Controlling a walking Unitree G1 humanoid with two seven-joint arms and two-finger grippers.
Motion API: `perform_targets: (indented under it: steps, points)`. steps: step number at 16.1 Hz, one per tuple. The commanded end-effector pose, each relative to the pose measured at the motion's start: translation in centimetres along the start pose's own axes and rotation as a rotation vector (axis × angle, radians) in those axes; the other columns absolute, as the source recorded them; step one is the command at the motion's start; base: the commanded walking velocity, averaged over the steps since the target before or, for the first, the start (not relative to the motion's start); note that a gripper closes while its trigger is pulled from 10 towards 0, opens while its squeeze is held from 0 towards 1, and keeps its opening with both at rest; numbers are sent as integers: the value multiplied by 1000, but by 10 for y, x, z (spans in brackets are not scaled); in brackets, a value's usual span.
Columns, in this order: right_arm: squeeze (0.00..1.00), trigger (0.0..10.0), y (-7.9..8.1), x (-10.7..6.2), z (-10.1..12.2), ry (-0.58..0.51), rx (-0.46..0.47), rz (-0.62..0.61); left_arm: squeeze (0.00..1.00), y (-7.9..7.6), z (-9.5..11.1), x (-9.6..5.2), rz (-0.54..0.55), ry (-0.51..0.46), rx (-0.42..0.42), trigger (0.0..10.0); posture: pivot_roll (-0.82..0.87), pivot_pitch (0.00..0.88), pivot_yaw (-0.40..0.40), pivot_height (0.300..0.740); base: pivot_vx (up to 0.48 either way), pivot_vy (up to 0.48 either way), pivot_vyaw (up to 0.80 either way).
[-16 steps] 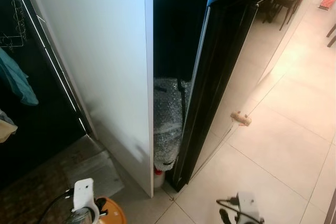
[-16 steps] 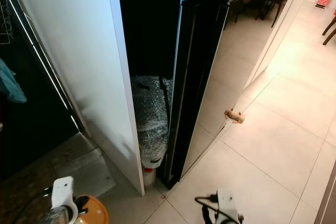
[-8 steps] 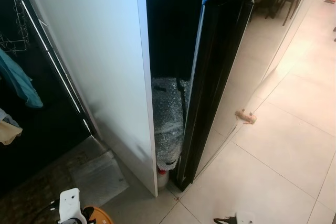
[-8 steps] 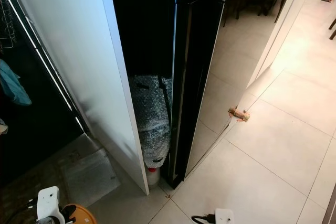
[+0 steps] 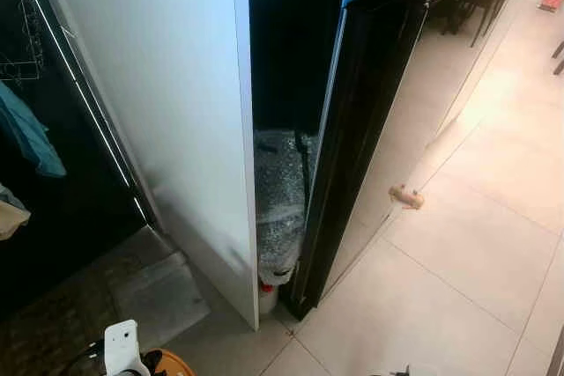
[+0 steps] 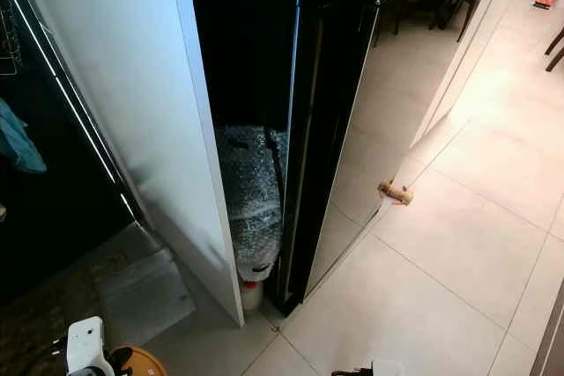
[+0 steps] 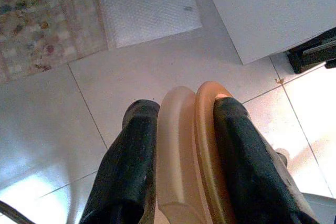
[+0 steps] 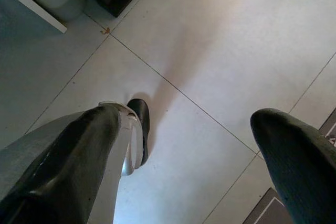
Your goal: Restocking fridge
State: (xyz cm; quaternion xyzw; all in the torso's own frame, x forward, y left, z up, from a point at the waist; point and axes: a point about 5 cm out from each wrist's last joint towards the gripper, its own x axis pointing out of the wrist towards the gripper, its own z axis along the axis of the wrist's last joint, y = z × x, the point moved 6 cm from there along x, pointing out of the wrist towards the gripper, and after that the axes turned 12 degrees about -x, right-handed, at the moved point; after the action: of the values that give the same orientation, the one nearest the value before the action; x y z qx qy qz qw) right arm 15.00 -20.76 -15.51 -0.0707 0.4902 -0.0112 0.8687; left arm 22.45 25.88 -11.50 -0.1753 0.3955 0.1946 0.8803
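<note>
The tall black glossy fridge (image 5: 370, 121) stands ahead, its door edge (image 5: 330, 112) next to a dark gap. My left gripper (image 7: 185, 107) is shut on a tan container with an orange lid (image 7: 202, 145), held low over the floor tiles. That orange lid (image 5: 169, 364) peeks in at the bottom left beside my left wrist (image 5: 123, 348). My right gripper (image 8: 191, 114) hangs open over bare tiles, its fingers (image 8: 89, 140) wide apart with nothing between them.
A white panel (image 5: 159, 112) flanks the gap, where a bubble-wrapped bundle (image 5: 280, 209) rests on a red-capped bottle (image 5: 266, 289). A bubble-wrap sheet (image 5: 159, 292) and a rug (image 5: 53, 332) lie to the left. A small wooden piece (image 5: 406, 196) lies on the open tiled floor.
The whole picture has shifted a little as the camera moved. Both arms now sit lower at the bottom edge, the right one almost out of the picture.
</note>
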Motion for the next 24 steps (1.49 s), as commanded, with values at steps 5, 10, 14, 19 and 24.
perform_targets:
  steps: [5, 10, 14, 19, 24]
  points:
    - [0, 10000, -1, 0, 0, -10, 40, -17, 0, -1, -6, 0, 12, 15, -19, 10000, -59, 0, -2, 740, 0, 0, 0]
    - [0, 10000, 0, -1, -3, 2, 78, -18, 0, -6, -9, 0, -8, 34, 2, 10000, -70, 0, 11, 740, 0, 0, 0]
    - [0, 10000, -2, -2, -5, -1, 75, -20, 0, -12, -11, 1, -9, 45, 3, 10000, -67, 0, 7, 740, 0, 0, 0]
    - [0, 10000, -3, -2, -6, 3, 79, -20, 0, -15, -13, 1, -9, 47, 0, 10000, -62, 0, 3, 740, 0, 0, -160]
    - [0, 10000, -3, -2, -6, 4, 54, -10, 0, -14, -13, 1, -3, 48, -11, 10000, -55, 0, -1, 740, 0, 0, -795]
